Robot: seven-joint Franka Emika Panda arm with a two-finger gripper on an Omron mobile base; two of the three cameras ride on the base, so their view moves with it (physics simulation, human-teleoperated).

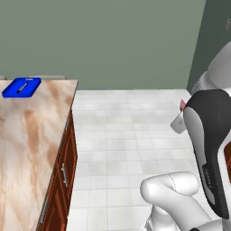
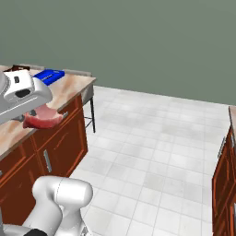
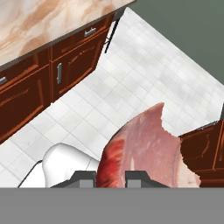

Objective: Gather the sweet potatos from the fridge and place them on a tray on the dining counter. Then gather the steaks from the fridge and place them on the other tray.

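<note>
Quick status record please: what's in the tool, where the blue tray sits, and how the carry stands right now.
tool: shut on the flat pinkish-red marbled steak
steak position: hanging from the tool above the white tiled floor, beside the counter's edge
bright blue rectangular tray: on the far end of the tan-pink marbled dining counter
tray contents: one thin dark utensil, no steak
step left: carry the steak over the counter to the blue tray
</note>
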